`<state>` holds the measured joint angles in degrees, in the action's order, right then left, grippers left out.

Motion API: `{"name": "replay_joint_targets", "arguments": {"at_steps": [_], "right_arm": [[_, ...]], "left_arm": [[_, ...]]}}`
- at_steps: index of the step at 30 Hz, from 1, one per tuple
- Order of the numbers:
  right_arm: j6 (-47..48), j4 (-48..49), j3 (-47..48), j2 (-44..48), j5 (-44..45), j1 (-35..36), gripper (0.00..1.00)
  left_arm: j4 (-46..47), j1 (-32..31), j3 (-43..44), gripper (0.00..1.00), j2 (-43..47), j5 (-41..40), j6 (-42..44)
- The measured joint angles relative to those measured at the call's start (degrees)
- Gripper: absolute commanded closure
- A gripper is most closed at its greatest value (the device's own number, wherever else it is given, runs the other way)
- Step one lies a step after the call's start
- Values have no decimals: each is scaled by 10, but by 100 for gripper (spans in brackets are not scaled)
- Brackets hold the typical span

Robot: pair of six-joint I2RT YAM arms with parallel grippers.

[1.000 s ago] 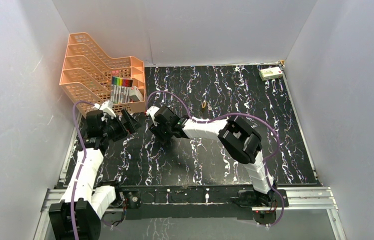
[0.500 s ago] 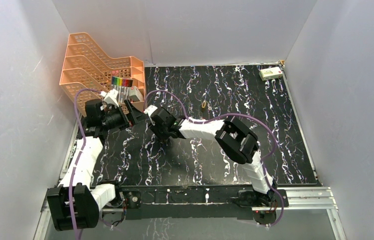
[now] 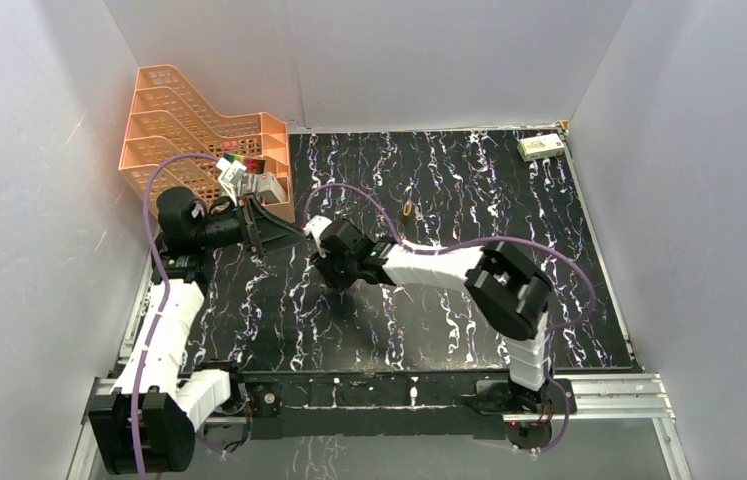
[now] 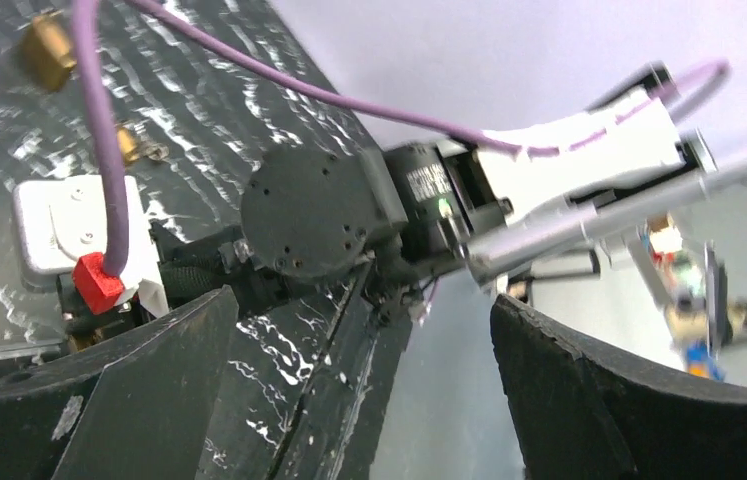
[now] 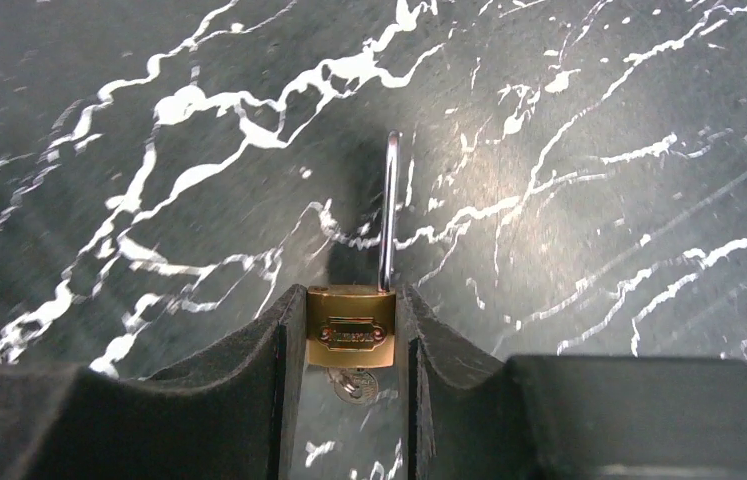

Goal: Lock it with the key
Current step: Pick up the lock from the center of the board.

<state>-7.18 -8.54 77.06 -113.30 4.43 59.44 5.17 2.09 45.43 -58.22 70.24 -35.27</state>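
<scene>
Back in the far-left corner, the orange stacked letter tray (image 3: pixel 184 112) holds a pack of coloured markers (image 3: pixel 238 161) and a small box (image 3: pixel 269 186) in its front tier. Toward the left of the tabletop (image 3: pixel 449 200), the right gripper (image 5: pixel 351 297) has its jaws clamped narrowly on the sides of the brass padlock (image 5: pixel 351 330), whose long axis runs straight out from the jaws, the steel shackle (image 5: pixel 387 210) pointing away from the wrist and seen edge-on. The left gripper (image 4: pixel 359 400) hovers just beside it, jaws spread wide.
</scene>
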Motion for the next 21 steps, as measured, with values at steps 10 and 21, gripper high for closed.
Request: {"name": "replay_joint_targets", "arguments": {"at_steps": [10, 21], "right_arm": [[-7, 7, -60, 168, -42, -17, 65], [-16, -22, -92, 316, -107, -93, 62]], "left_arm": [[294, -133, -24, 2, 26, 120, -195], [420, -222, 38, 2, -48, 129, -276]]}}
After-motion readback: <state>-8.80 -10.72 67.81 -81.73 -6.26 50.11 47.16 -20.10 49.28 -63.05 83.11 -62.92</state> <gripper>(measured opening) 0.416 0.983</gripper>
